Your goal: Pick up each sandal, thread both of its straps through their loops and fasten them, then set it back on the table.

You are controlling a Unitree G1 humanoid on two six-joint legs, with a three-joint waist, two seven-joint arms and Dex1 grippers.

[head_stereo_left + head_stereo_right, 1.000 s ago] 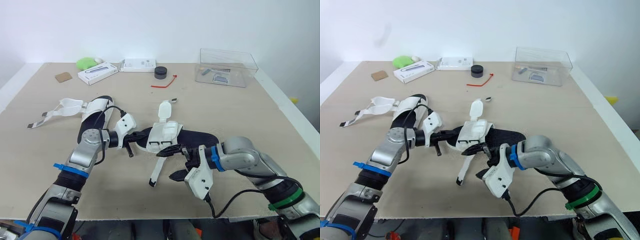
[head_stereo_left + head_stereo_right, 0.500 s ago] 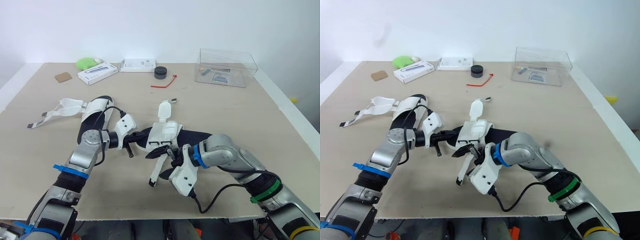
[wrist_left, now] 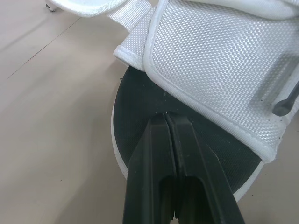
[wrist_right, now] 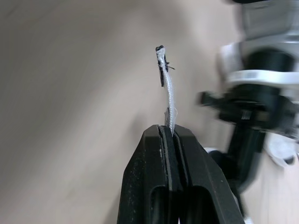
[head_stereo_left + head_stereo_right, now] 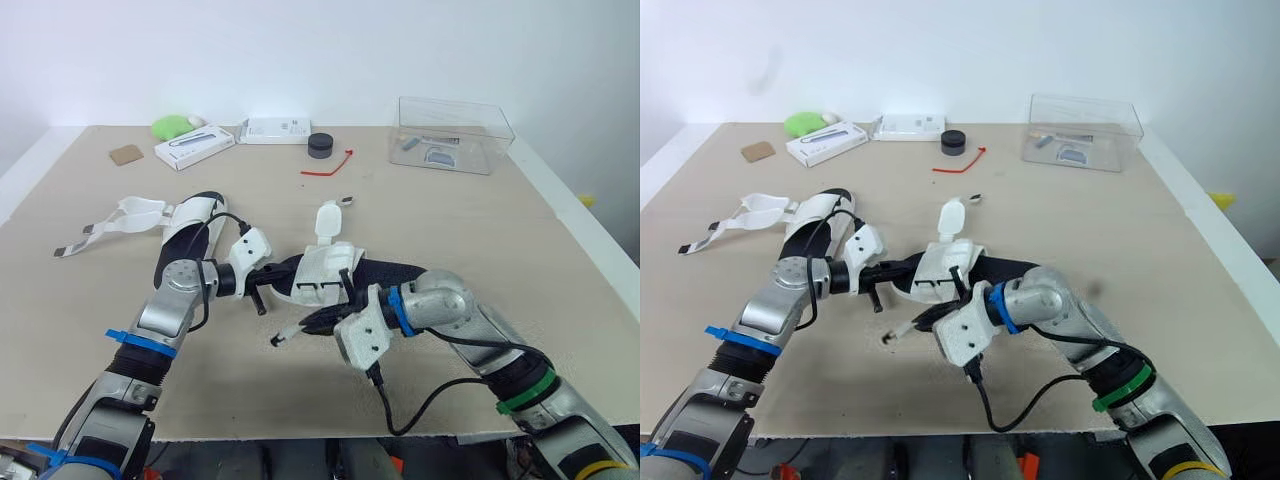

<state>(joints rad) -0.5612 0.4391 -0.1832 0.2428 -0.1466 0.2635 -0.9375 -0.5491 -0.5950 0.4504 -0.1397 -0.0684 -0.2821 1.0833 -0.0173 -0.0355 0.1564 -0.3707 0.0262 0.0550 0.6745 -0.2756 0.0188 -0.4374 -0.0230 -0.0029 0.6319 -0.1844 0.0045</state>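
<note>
A black-soled sandal [image 5: 385,272] with a white woven upper [image 3: 219,65] lies mid-table. My left gripper [image 5: 283,272] is shut on its near end, the fingertips [image 3: 167,117] pressed together where the upper meets the insole. My right gripper [image 5: 320,322] is shut on this sandal's loose white strap [image 4: 167,91], whose dark-tipped end [image 5: 278,340] sticks out to the left just above the table. Another strap [image 5: 328,220] of the same sandal stands up behind the upper. The second sandal [image 5: 190,225] lies at the left, behind my left arm, with its white straps [image 5: 120,218] spread over the table.
Along the back edge stand a clear plastic box [image 5: 455,135], two white boxes [image 5: 196,147] [image 5: 275,130], a black round lid [image 5: 321,145], a red tie [image 5: 330,168], a green object [image 5: 175,126] and a brown card [image 5: 127,154].
My right gripper closed on the loose strap and drew it left, so the strap's end now lies further left. The left arm and the sandal stayed put.
</note>
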